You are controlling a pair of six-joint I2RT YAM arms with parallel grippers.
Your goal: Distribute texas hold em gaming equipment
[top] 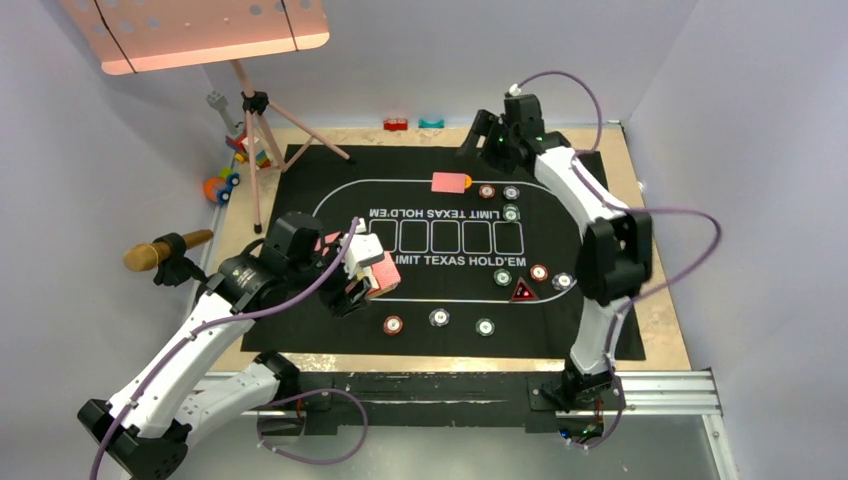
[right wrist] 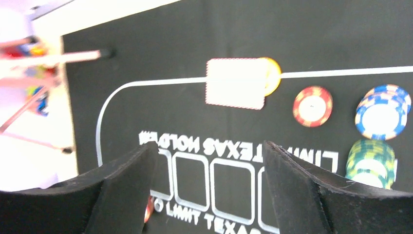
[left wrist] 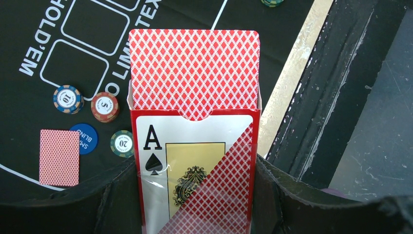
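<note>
My left gripper is shut on a red and white card box, with red-backed playing cards sticking out of its open top; the gripper holds the box over the left of the black poker mat. A single card lies by a blue button and three chips. My right gripper is open and empty above the mat's far side. Ahead of it a card half covers an orange button, beside a red chip, blue chips and green chips.
Three chips lie along the mat's near edge. Three more and a red-black triangular marker sit at the right. A tripod stand, toy pieces and a wooden-handled tool stand at the left. Red and teal blocks sit at the back.
</note>
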